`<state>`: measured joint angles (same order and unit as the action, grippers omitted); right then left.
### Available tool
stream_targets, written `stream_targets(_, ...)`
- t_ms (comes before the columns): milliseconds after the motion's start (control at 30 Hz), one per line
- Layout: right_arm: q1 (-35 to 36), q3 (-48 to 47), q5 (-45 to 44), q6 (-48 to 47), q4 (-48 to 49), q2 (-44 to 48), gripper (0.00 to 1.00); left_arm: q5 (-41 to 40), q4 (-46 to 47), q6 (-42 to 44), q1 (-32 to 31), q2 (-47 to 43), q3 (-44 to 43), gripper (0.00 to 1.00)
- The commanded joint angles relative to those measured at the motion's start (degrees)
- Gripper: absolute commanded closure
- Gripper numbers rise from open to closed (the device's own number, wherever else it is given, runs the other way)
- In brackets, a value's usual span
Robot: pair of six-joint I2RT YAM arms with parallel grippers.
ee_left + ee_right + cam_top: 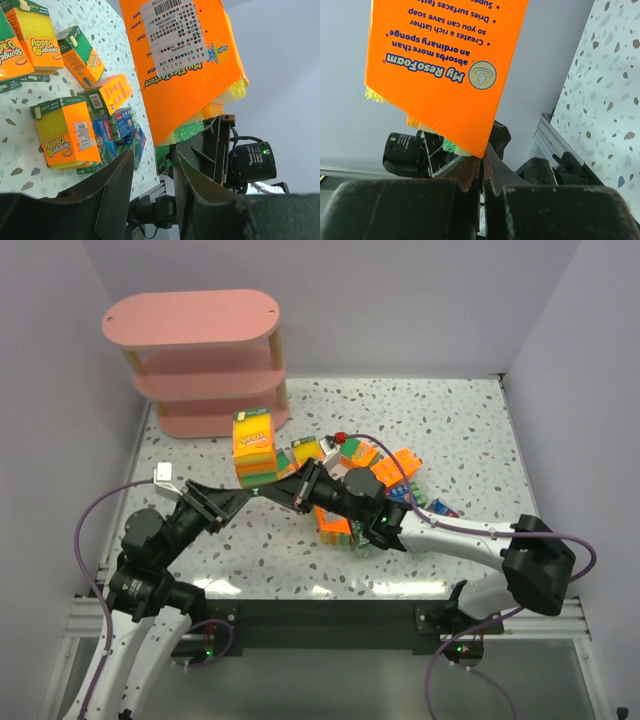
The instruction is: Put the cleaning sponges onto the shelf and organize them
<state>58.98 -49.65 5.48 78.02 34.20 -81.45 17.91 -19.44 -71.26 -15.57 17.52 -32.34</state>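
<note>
Right wrist view: the right jaws are pinched narrow on the lower corner of an orange sponge pack (445, 55), which rises above them. The left jaws are partly open just under the same pack. Loose packs (62, 132) lie on the desk (15, 150) beyond them, and the pink shelf (200, 360) stands well past both.

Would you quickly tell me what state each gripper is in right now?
Left gripper: open, nothing clamped.
Right gripper: shut on the corner of the orange sponge pack.
</note>
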Motion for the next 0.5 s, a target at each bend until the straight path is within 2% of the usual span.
stream_targets(0, 0.3, -2.4, 0.4, -0.1, 4.0, -0.6, 1.0, -0.8, 2.2, 1.0, -0.2, 0.0, -0.1, 0.58)
stream_targets(133, 0.5, -2.4, 0.8, 0.2, 4.7, -1.2, 1.0, 0.2, 6.6, -0.5, -0.2, 1.0, 1.3, 0.66)
stream_targets(467, 1.0, -2.9, 0.5, 1.3, 6.5, -3.1, 1.0, 0.8, 8.4, 0.2, -0.2, 3.0, 1.2, 0.92)
